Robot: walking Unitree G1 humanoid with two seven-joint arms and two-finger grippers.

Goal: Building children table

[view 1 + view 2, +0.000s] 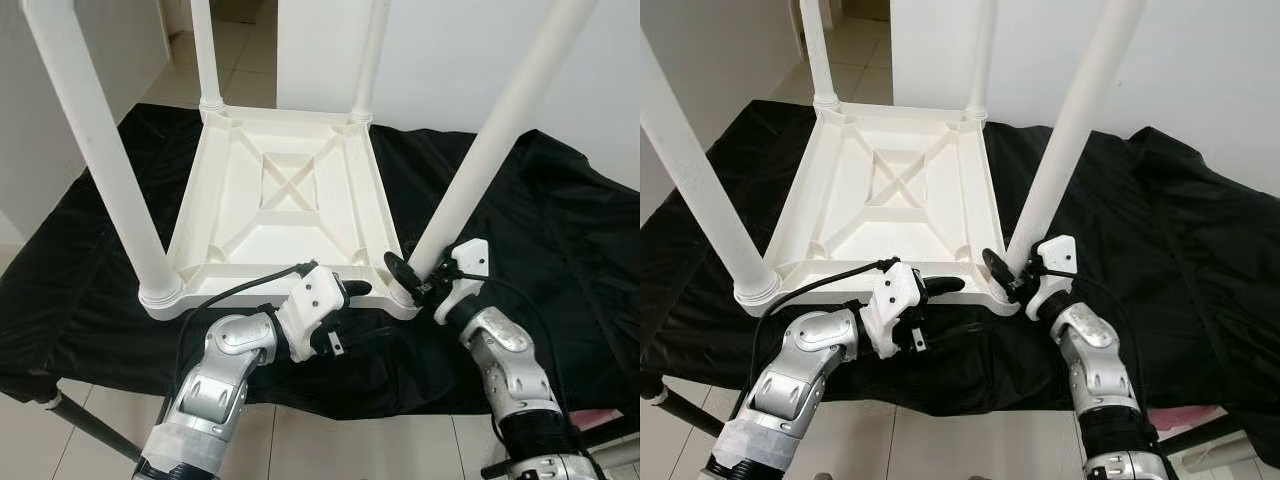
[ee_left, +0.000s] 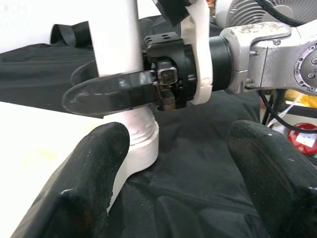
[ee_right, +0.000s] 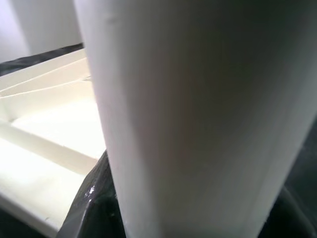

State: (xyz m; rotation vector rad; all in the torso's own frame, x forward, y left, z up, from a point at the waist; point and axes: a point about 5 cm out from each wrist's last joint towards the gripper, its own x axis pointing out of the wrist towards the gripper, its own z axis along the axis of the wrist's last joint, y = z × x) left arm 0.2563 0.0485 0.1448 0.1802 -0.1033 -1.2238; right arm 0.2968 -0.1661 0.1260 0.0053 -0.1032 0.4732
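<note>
In the eye views a white plastic table [image 1: 290, 190] lies upside down on a black cloth [image 1: 560, 230], its ribbed underside up with a crossed brace in the middle, and four round legs rise from the corners, their tops cut off by the frame. The right gripper [image 1: 408, 277] is clamped on the near right leg [image 1: 490, 140] just above its socket; the far finger is hidden behind the leg. The left gripper [image 1: 350, 292] rests at the table's near edge, one finger lying on the rim, the other hard to make out. In the left wrist view its two blunt black fingers [image 2: 94, 168] stand well apart, holding nothing, over the wrinkled cloth, with the leg's ringed foot and the right gripper's black finger wrapped on it just ahead. In the right wrist view the smooth white leg [image 3: 198, 119] is blurred and close, glossy black pads at its sides, the table's ribs beyond
</note>
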